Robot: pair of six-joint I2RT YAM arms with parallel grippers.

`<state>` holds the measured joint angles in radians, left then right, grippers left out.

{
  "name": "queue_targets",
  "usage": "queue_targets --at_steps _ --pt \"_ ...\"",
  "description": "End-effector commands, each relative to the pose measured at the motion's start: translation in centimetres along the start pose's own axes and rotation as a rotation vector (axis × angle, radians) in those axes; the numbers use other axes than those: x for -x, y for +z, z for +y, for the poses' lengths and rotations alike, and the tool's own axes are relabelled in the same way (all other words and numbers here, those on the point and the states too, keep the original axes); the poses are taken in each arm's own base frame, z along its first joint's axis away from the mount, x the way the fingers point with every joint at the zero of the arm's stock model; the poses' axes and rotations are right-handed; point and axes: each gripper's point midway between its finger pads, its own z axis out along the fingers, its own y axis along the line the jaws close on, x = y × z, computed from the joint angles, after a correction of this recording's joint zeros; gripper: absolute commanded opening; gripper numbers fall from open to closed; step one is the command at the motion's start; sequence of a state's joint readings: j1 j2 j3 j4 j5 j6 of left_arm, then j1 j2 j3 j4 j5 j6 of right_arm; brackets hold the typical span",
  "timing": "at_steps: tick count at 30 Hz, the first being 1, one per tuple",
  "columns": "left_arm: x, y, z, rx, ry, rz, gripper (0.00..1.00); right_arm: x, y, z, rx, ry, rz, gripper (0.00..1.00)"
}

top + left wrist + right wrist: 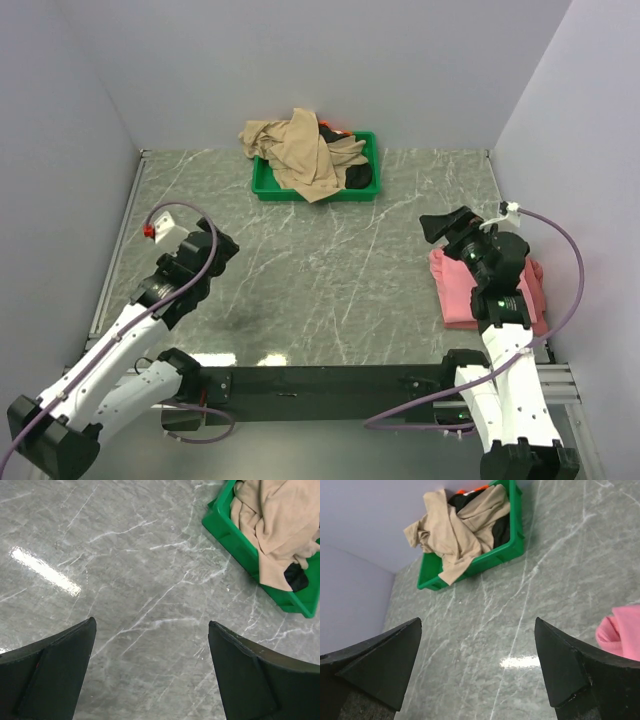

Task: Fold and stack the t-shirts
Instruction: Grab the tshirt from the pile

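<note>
The tan shirt [305, 150] lies in a messy heap in the green tray [268, 186] at the far side of the table [330, 270]. It is not folded. Part of it hangs over the front of the tray and part spills over the back left corner. A black shirt [359, 178] peeks out from under it on the right side of the tray. A bit of orange shirt [482, 487] shows at the back.

The pink shirt [455, 295] is folded flat on the right side of the table, well apart from the tray. The right arm reaches over it, so part of it is hidden in the top view.

The left gripper [151, 625] is above the bare table on the left side - its two fingers are spread wide and there is nothing between them. It points toward the tray, which sits up in the far right corner of its view.

The right gripper [478, 622] is spread wide too, with nothing in it. It is above the table just beside the pink shirt - the pink edge shows by its right finger. It faces the tray as well.
</note>
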<state>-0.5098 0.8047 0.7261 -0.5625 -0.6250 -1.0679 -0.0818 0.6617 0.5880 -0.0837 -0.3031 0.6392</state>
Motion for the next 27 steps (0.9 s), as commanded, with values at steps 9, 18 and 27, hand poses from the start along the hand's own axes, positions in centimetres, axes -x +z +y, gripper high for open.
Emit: queue_targets --at_steps 9,18,27 --pt "2.2 0.9 -7.4 -0.206 0.03 -0.027 0.99 -1.6 2.8 4.1 0.197 -0.074 0.174 1.0" --pt "0.2 9.8 -18.6 -0.337 0.207 0.146 0.99 -3.0 3.0 3.1 0.144 -0.079 0.193 1.0" --pt "-3.6 21.1 -24.2 -0.348 0.348 0.248 0.99 1.2 1.9 -0.8 -0.145 -0.097 0.007 1.0"
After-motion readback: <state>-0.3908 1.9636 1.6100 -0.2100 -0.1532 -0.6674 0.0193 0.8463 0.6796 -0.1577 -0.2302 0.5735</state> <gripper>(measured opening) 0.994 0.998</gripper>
